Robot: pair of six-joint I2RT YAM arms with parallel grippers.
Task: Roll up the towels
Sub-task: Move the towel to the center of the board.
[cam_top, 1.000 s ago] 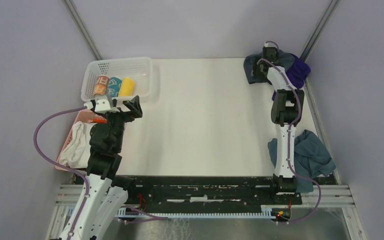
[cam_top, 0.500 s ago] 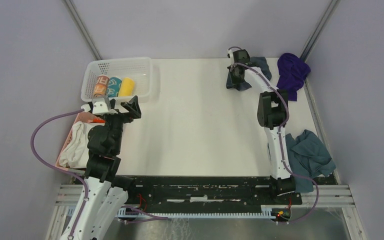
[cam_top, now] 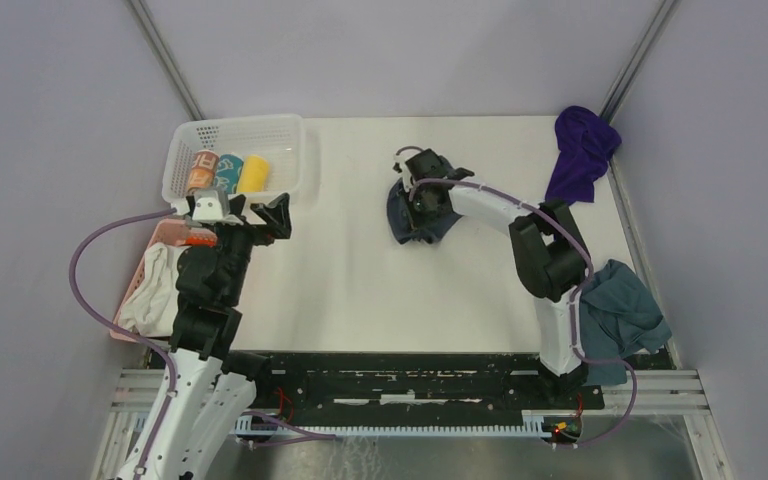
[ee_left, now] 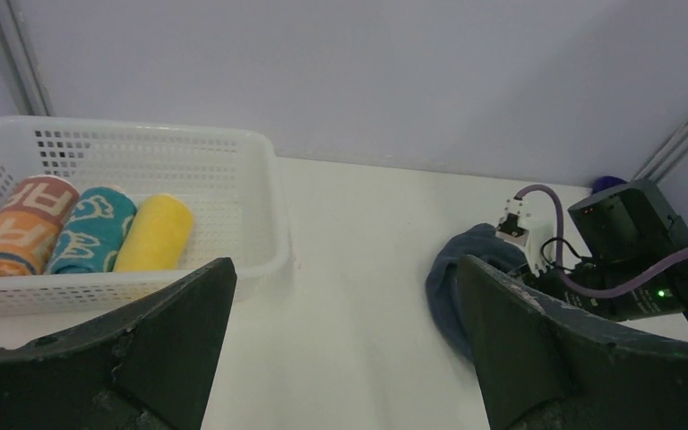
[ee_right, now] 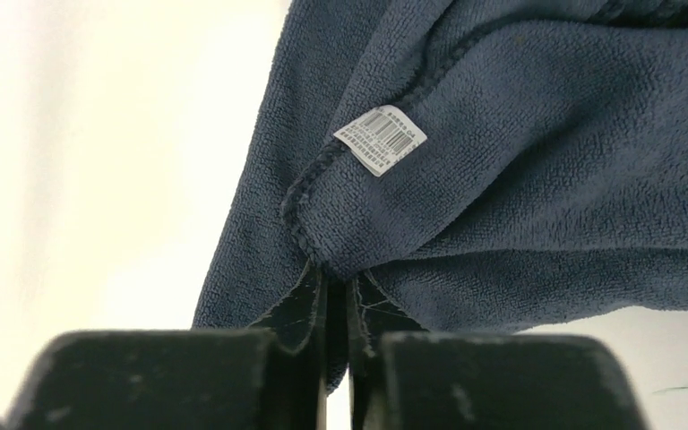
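Observation:
The dark slate-grey towel lies crumpled near the middle of the table, and in the right wrist view it fills the frame, showing a white barcode label. My right gripper is shut on a fold of its hem, pinched between the jaws. The deep purple towel lies bunched in the back right corner. My left gripper hovers open and holds nothing, just in front of the white basket. In the left wrist view its gripper faces the back wall.
A white basket at the back left holds an orange, a teal and a yellow roll. A pink basket with a white cloth sits at the left edge. A teal-blue cloth lies near the right arm's base.
My right gripper closed on the grey towel in the back right corner and dragged it left and forward to the table's middle. The purple towel stayed behind. The left arm barely moved.

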